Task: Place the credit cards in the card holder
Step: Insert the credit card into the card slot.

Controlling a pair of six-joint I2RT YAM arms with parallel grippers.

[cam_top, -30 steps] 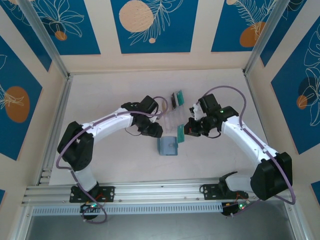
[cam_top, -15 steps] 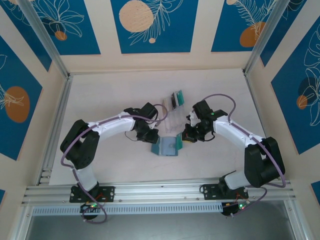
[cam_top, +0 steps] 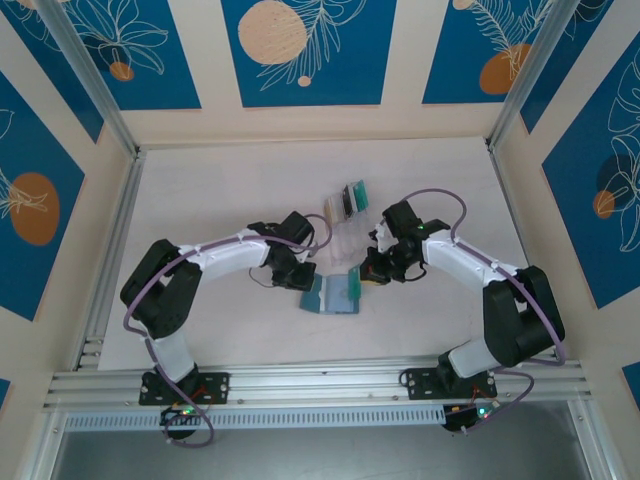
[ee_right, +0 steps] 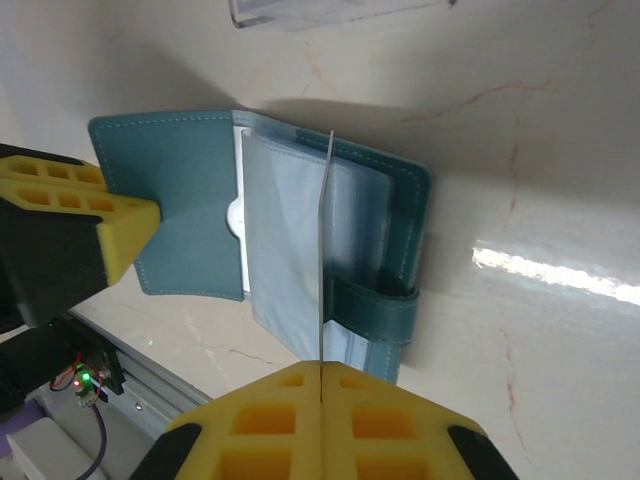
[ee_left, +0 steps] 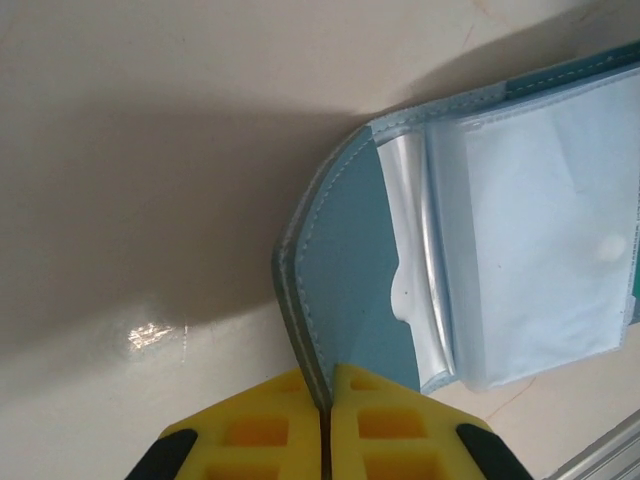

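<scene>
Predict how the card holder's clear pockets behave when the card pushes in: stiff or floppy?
Probably floppy: the clear pockets bulge and wrinkle near the fold, so they may buckle. The card, seen edge-on in the right gripper, looks straight, so likely stiff. The card holder looks light and could slide; the left gripper pinching its cover should help.

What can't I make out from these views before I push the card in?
- Right wrist: the credit card in the right gripper is edge-on, so its face and the pocket its far edge meets are unclear.
- Left wrist: the card holder is cut off by the right frame edge; the left gripper covers its pinched corner.
- Top external: the cards in the acrylic rack are too small to count.
</scene>
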